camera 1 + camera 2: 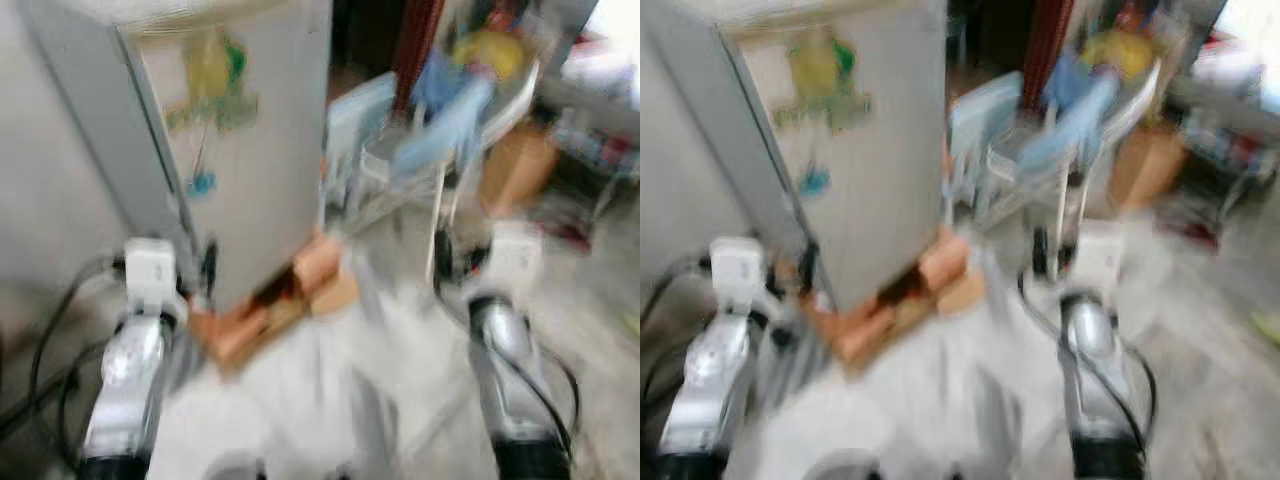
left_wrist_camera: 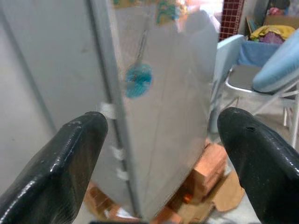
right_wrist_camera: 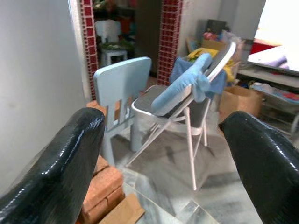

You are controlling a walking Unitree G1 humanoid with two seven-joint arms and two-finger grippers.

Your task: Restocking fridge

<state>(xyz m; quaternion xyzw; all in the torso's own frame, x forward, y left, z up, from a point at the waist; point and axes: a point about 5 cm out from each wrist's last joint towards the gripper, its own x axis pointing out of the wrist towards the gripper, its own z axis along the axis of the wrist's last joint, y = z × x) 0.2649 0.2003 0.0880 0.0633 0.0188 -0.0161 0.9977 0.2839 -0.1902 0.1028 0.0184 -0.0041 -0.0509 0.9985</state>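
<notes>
Both tools, left [image 2: 161, 154] and right [image 3: 163, 154], gape wide apart, empty, before the fridge [image 2: 159, 116].

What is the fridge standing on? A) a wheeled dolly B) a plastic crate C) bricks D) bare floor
C: orange bricks sit under the base of the grey fridge, with its door shut; both grippers are open and empty.

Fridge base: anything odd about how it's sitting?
Yes. The fridge rests on stacked red bricks, with cardboard lying by them, not on the floor. Its door looks shut. The left gripper and right gripper are both open and empty.
</notes>
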